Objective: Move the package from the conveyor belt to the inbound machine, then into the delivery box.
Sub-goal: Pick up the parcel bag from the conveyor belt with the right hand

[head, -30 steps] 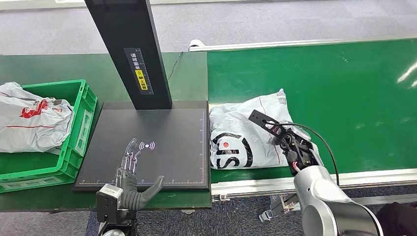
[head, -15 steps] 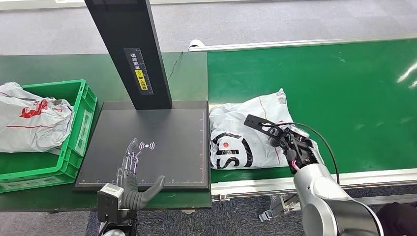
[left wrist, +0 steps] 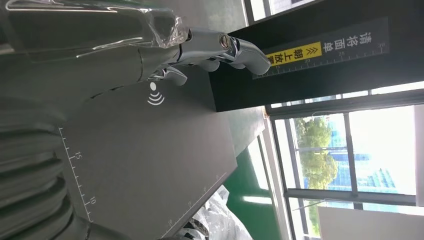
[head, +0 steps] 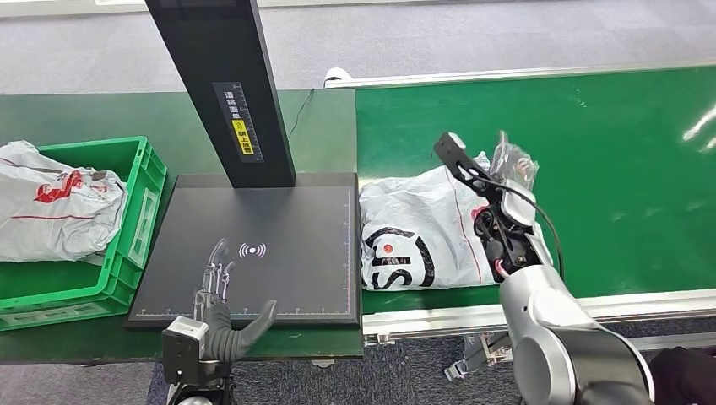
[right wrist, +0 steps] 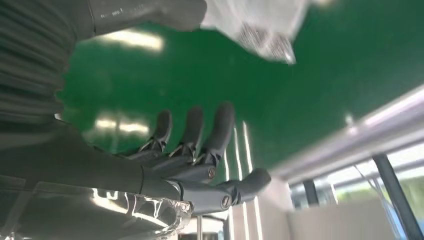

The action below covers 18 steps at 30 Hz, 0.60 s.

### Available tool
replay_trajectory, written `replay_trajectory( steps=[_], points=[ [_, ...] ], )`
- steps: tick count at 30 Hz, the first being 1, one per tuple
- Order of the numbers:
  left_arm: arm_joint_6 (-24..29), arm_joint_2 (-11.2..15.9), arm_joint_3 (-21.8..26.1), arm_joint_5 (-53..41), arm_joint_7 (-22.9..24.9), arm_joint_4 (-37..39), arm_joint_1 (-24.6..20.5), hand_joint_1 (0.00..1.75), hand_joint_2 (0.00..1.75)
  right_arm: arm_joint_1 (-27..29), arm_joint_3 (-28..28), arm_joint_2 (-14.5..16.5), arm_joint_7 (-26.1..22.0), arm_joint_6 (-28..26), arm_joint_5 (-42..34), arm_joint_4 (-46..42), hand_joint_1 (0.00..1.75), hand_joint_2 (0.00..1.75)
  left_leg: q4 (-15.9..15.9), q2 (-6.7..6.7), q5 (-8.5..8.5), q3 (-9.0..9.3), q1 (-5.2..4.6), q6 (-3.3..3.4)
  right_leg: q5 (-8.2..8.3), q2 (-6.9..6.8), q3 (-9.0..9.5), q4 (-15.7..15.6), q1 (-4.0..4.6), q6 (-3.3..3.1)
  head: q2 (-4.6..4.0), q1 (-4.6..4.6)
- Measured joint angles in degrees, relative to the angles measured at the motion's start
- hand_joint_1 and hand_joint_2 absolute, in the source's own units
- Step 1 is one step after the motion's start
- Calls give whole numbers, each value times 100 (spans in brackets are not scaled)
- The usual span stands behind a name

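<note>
I log the package [head: 422, 232], a white poly mailer with black and red print, lying on the green conveyor belt [head: 608, 160] at its near end, just beside the black platform of the inbound machine [head: 253, 253]. It has not left the belt.

The change in the last second is on the right side. A second ago my right hand [head: 502, 190] lay low over the package's right edge; now it has lifted and swung up toward the far right corner of the mailer. In the right wrist view the fingers [right wrist: 192, 132] are spread and hold nothing, with green belt behind them and a crumpled corner of the mailer apart from them. From the head view I cannot say for certain whether any part of the hand touches the bag, as the wrist hardware blocks the contact line.

My left hand [head: 224, 291] hovers over the near edge of the platform, fingers apart and empty, little changed.

The green delivery box [head: 139, 215] sits on the desk left of the machine, with another printed mailer [head: 55, 211] inside.

My judgement: no grasp is secured. The right hand appears to be repositioning for a fresh approach, so the first transfer is not yet begun.
</note>
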Motion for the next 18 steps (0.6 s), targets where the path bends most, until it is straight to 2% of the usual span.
replay_trajectory(
  steps=[5, 18],
  points=[
    [21, 15, -60, -7, -42, 2, -12, 0, 175, -95, -7, 77, -263, -132, 15, -5, 0, 175, 0, -1, 0, 1, 0, 0, 0, 0, 0, -1, 0, 0, 0, -1],
    [33, 36, -81, -7, -59, 7, -17, 0, 175, -94, -7, 191, -295, -183, 15, -5, 0, 175, 0, -2, 0, 1, 0, 0, 0, 0, 0, -1, 0, 0, 0, -1]
  ],
)
